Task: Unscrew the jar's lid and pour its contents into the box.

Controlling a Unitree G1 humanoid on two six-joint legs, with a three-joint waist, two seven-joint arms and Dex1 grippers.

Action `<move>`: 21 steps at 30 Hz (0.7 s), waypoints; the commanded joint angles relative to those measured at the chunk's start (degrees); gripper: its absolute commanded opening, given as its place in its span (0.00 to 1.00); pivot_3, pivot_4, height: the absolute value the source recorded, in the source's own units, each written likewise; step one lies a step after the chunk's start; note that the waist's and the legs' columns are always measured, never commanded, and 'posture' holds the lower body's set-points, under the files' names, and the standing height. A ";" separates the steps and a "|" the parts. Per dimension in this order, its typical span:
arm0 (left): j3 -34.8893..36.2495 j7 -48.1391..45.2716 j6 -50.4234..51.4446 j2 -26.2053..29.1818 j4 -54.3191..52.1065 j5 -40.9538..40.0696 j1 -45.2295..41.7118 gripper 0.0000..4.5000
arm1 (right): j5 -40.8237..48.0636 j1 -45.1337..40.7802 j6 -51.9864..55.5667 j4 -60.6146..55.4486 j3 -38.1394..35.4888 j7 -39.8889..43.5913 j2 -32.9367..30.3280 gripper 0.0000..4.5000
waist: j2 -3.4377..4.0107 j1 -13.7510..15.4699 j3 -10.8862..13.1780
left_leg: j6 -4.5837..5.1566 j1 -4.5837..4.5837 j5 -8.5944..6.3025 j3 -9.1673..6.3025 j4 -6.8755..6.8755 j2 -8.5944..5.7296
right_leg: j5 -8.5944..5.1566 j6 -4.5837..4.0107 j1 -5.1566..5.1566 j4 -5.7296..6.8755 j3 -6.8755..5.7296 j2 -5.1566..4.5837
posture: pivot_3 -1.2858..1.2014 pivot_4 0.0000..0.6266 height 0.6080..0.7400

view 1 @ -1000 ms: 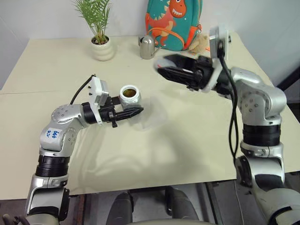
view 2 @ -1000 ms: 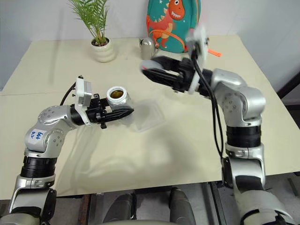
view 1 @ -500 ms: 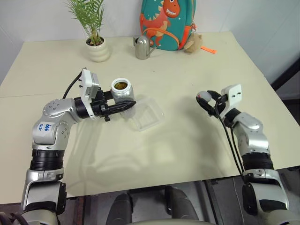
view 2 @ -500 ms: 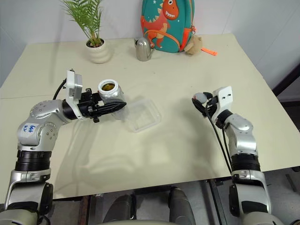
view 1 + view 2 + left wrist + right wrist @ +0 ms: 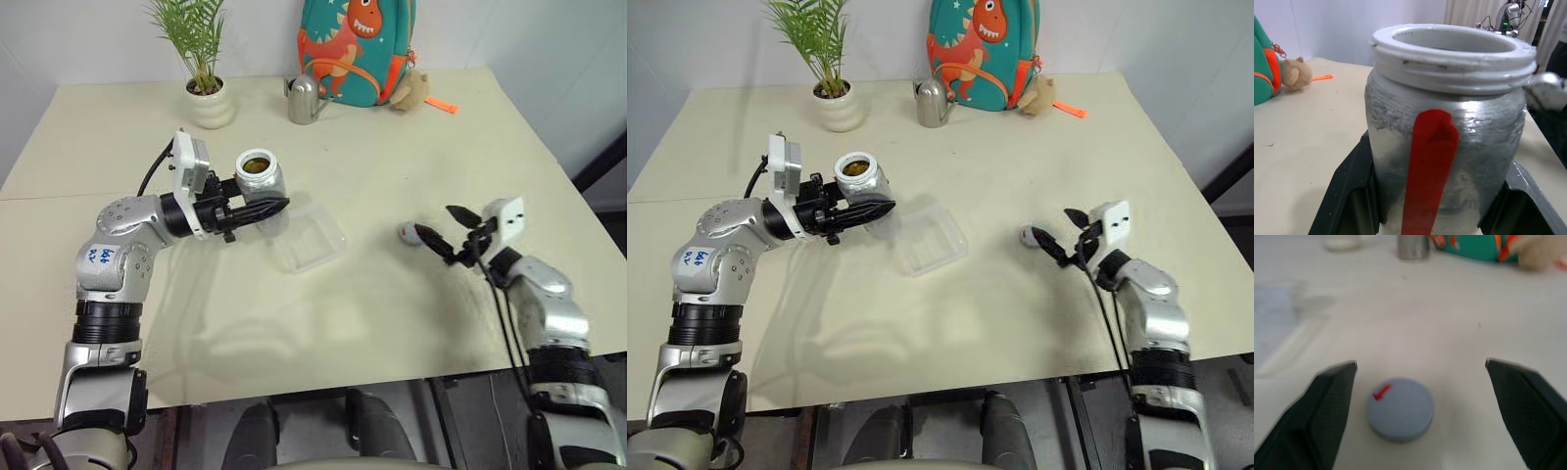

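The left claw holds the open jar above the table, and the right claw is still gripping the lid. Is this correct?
Not quite. The right claw is open, and the lid lies on the table between its fingers, as the right wrist view shows. The left claw does hold the open jar above the table.

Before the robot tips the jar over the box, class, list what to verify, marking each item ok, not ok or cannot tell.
1. Lid off and lying on the table: ok.
2. Right gripper open, clear of the lid: ok.
3. Left gripper shut on the jar: ok.
4. Jar mouth open, brown contents inside: ok.
5. Jar mouth above the box: not ok, it is beside it.
6. Box holds nothing: cannot tell.
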 commanded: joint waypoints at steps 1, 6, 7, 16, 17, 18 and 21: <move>0.40 -1.41 -1.89 1.13 3.21 1.16 -4.42 0.43 | 6.46 3.26 8.02 -11.66 -4.04 5.30 -6.94 0.99 | 0.00 0.48 0.00 | 0.00 -0.01 0.00 0.00 0.02 0.00 | 0.00 0.00 0.00 0.01 0.00 0.00 | 0.52 0.24 1.00; -0.83 -3.67 -6.00 1.76 15.14 5.42 -10.68 0.43 | 11.64 5.83 16.12 -22.73 -6.71 8.01 -14.88 0.99 | 0.00 0.74 0.00 | 0.01 0.15 -0.01 0.02 0.06 0.00 | -0.01 -0.02 0.11 -0.22 0.00 0.01 | 0.52 0.24 1.00; -1.78 -3.95 -7.88 1.79 17.90 7.30 -12.06 0.43 | 12.18 5.13 16.93 -24.62 -6.72 7.23 -15.21 0.99 | -0.01 0.77 0.00 | 0.02 0.21 -0.01 0.02 0.07 0.00 | -0.02 -0.04 0.16 -0.22 0.00 0.01 | 0.52 0.24 1.00; -8.22 5.96 -18.98 -1.28 30.03 22.21 -20.97 0.43 | 11.55 5.50 19.04 -30.74 -5.24 2.58 -13.04 0.99 | -0.02 1.57 0.01 | 0.05 0.02 -0.03 -0.03 0.11 -0.01 | 0.07 0.10 0.24 -0.27 -0.05 -0.01 | 0.52 0.24 1.00; -8.52 7.37 -19.57 -1.74 30.11 23.28 -21.29 0.43 | 11.33 6.09 19.05 -31.05 -5.30 2.15 -12.77 0.99 | -0.03 1.76 0.01 | 0.08 -0.01 -0.05 -0.03 0.11 -0.01 | 0.08 0.12 0.23 -0.32 -0.05 -0.01 | 0.52 0.24 1.00; -8.99 9.05 -22.16 -2.08 30.03 24.95 -21.39 0.43 | 11.36 6.59 19.21 -31.35 -5.49 1.52 -12.39 0.99 | -0.03 1.94 0.01 | 0.12 -0.04 -0.07 -0.02 0.10 -0.01 | 0.08 0.13 0.23 -0.37 -0.06 -0.01 | 0.52 0.24 1.00; -10.95 15.08 -32.19 -2.56 28.85 31.22 -20.86 0.43 | 11.74 7.73 19.62 -32.41 -6.11 0.00 -11.40 0.99 | -0.03 2.44 0.01 | 0.15 -0.07 -0.10 0.02 0.10 -0.01 | 0.08 0.14 0.21 -0.43 -0.06 -0.01 | 0.52 0.24 1.00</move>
